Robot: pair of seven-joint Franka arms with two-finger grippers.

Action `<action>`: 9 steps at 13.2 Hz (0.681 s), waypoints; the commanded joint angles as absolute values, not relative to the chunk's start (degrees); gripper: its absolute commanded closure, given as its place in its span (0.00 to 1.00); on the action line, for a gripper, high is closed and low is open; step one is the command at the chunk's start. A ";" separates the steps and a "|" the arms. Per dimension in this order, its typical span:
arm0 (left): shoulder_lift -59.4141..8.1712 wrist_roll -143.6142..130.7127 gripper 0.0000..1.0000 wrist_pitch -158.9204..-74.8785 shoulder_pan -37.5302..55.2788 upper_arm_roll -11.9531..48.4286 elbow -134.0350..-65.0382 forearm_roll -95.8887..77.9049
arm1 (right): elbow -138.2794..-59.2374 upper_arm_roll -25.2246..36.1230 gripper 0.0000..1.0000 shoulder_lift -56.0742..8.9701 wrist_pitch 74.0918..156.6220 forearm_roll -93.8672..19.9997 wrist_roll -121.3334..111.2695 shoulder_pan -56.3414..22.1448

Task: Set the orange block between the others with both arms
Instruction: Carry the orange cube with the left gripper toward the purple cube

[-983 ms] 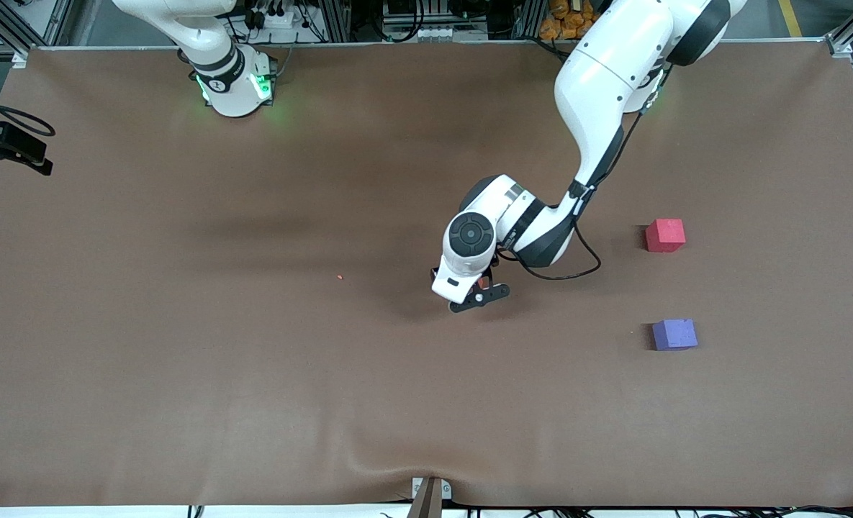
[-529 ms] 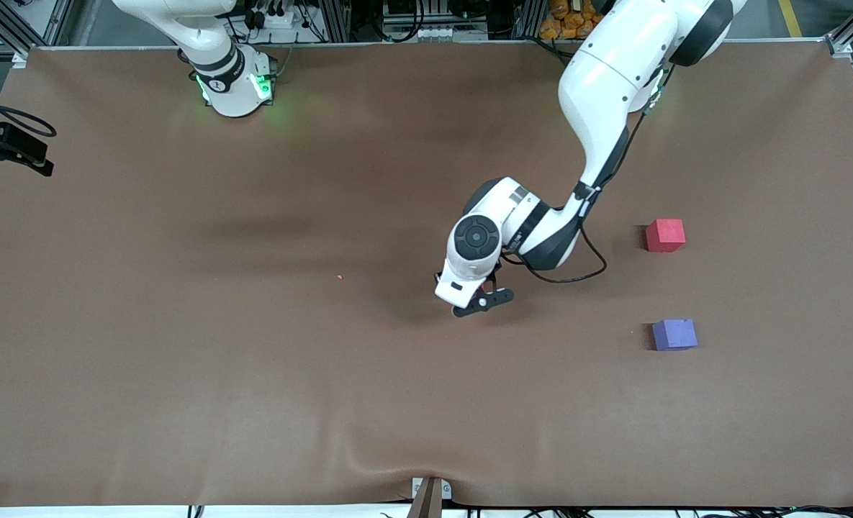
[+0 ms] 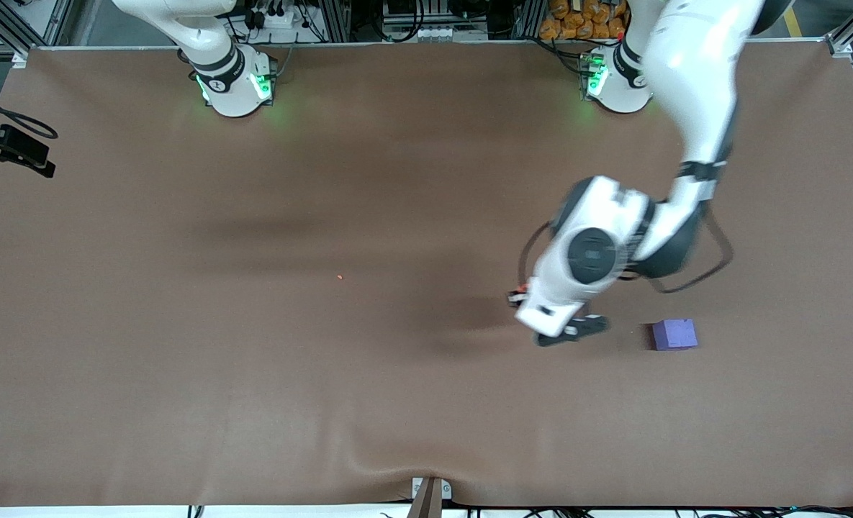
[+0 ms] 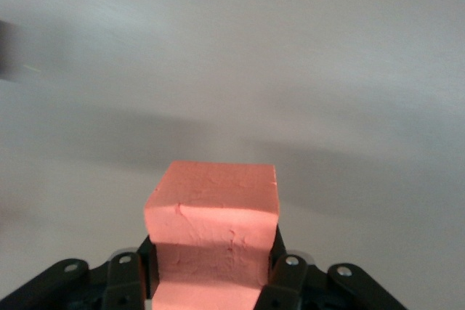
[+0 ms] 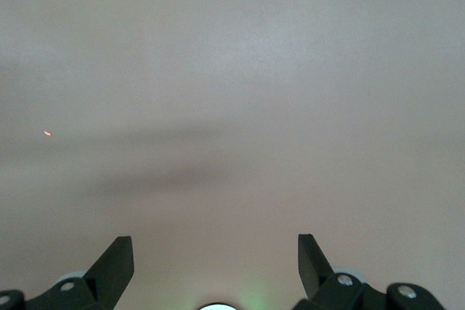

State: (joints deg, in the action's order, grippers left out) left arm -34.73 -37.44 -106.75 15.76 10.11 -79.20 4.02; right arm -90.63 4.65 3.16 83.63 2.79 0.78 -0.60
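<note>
Brown matte table cover (image 3: 181, 374) fills most of the front view, w/ a wrinkle at the edge nearest the front camera, by a small metal bracket (image 3: 430, 493). Aluminium frame rails (image 3: 52, 21), cables & orange items (image 3: 574, 18) along the robots' edge. Soft even light, faint shadows.

Brown table cover (image 3: 181, 360), rumpled into a low fold at the middle of the edge nearest the front camera. Tiny orange speck (image 3: 339, 277) near its middle. Black camera mount with cable (image 3: 8, 144) overhanging the edge at the right arm's end.
</note>
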 commanded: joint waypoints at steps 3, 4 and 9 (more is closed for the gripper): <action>-26.21 -24.73 1.00 -104.06 6.78 11.16 -86.82 4.57 | -90.53 5.01 0.00 3.78 82.18 -0.69 2.90 0.17; -24.89 -20.96 1.00 -104.06 4.51 11.16 -88.58 4.57 | -90.44 5.10 0.00 3.78 82.00 -1.57 2.90 0.87; -21.36 -4.42 1.00 -104.85 -6.48 11.16 -95.43 4.57 | -90.09 4.92 0.00 4.04 82.62 -2.02 1.76 0.79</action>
